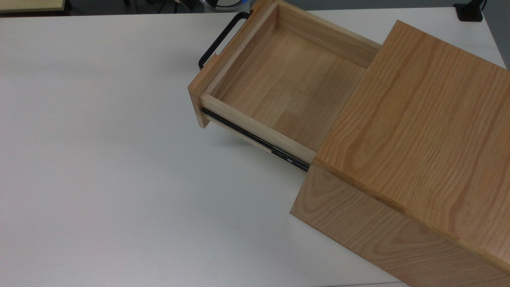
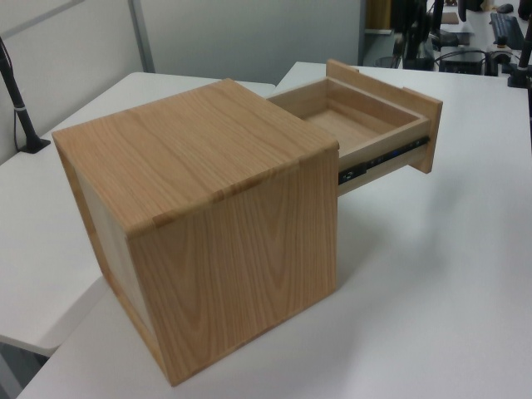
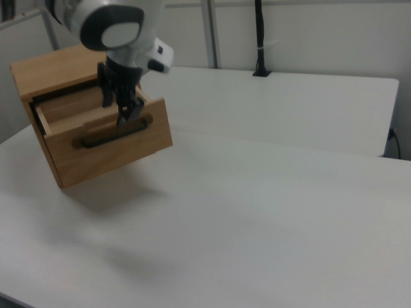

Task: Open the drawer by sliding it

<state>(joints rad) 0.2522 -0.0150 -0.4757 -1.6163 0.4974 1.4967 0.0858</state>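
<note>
On the white table (image 1: 99, 159):
Casing (image 1: 418, 131): oak box, top view's right.
Drawer (image 1: 287, 79): slid well out, empty.
Gripper (image 3: 126, 113): above the bar handle (image 1: 217, 40); not gripping it.
Risk: further pulling could drag or tip the light casing.

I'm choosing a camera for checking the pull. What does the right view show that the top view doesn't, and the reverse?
Right view: the gripper at the flat front of the drawer, close above the black handle, not gripping it. Top view: the drawer's bare wooden floor and a black side rail. Both: the drawer standing out of its casing, the handle, and the white table.
</note>
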